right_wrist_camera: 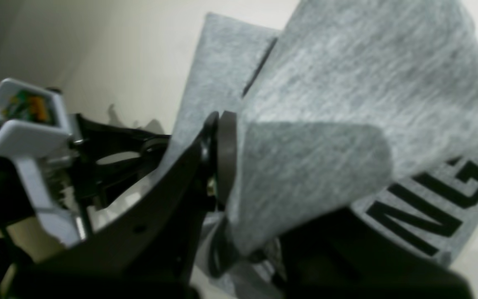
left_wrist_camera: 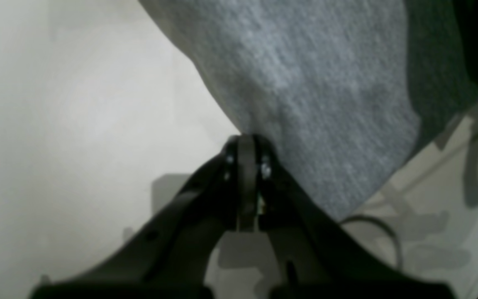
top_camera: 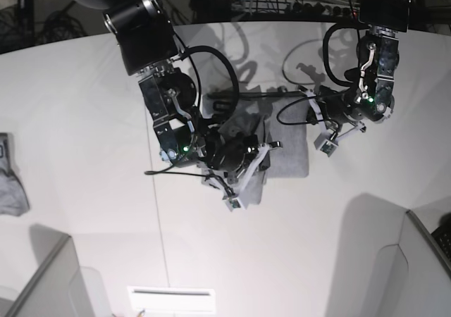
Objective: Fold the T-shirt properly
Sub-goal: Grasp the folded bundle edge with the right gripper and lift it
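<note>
Left wrist: left gripper (left_wrist_camera: 246, 143) closed, pinching T-shirt (left_wrist_camera: 305, 83) edge above desk (left_wrist_camera: 77, 124). Right wrist: right gripper (right_wrist_camera: 222, 137) clamped on T-shirt fold, lettering showing. Base: T-shirt mid-desk between arms, partly hidden by right arm; small grey cloth (top_camera: 10, 183) far off at edge.

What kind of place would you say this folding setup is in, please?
Probably a robotics lab workstation, not a home. Two black arms work over a broad white table, loose cables trail along its far edge, and low partition panels stand at the near corners. A grey T-shirt lies between the arms.
</note>
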Motion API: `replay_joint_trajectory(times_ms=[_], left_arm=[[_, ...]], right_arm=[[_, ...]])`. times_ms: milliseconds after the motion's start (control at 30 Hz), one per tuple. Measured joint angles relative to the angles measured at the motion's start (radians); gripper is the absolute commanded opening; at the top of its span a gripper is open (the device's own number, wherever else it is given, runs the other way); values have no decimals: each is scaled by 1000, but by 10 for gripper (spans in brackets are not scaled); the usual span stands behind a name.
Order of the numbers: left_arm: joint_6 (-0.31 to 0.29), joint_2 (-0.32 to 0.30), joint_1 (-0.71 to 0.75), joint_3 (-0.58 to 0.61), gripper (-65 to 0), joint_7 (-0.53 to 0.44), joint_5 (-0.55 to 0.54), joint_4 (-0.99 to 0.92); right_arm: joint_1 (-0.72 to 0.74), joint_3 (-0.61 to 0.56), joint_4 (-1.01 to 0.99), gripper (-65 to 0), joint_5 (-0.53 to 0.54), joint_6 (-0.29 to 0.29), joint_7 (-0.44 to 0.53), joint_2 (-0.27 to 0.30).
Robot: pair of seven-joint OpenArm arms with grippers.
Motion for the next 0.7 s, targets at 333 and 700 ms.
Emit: replay_joint_trajectory(times_ms=[333,700], left_arm=[[0,0,0,0,-650,-2,0,1],[0,-40,37,0,-650,1,-9,35]], right_arm=[[6,-89,3,-650,96,-81,6,2],[27,-100,-95,-650,98,-80,61,4]])
